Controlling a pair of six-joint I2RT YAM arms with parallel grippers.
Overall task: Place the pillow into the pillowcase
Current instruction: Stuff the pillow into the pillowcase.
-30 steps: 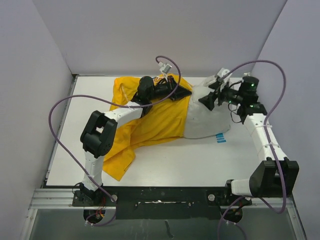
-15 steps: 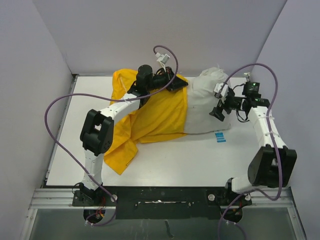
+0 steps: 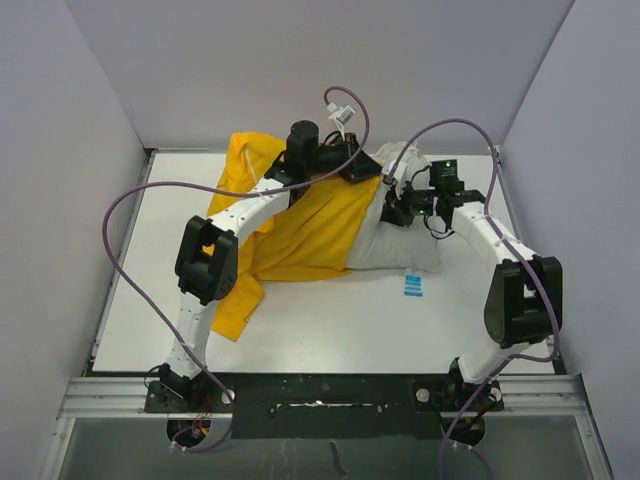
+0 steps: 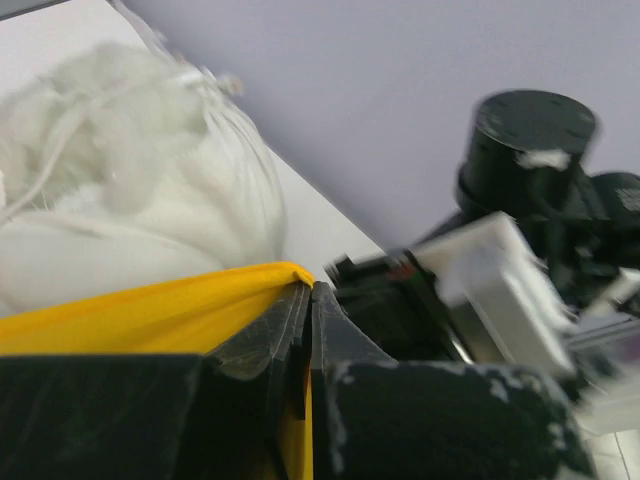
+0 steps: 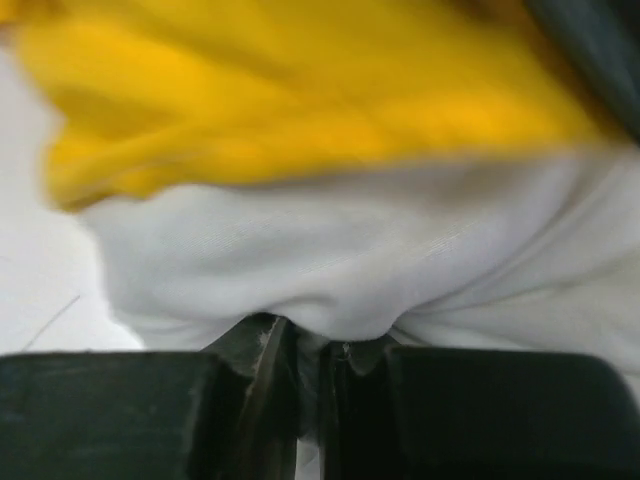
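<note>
Tabletop (image 3: 330, 320) space at the left and middle lies under the yellow pillowcase (image 3: 300, 235), whose print cannot be made out in any view. The left arm (image 3: 245, 210) stretches across it and covers part of its back edge. How far the pillow (image 3: 405, 245) reaches inside is hidden, since yellow cloth laps over its left end; only its wrinkled white right end shows, right of centre toward the back. From above, both sets of fingers are too small and dark to read. The wrist cameras settle it: the left gripper (image 4: 305, 335) has its jaws pressed together on the yellow hem, with the pillow bulging just beyond and the right arm (image 4: 530, 160) blurred alongside. The right gripper (image 5: 308, 385) is pinched closed on a fold of white pillow fabric below the blurred yellow edge. A small blue tag (image 3: 411, 285) sits at the front edge of the pillow.
</note>
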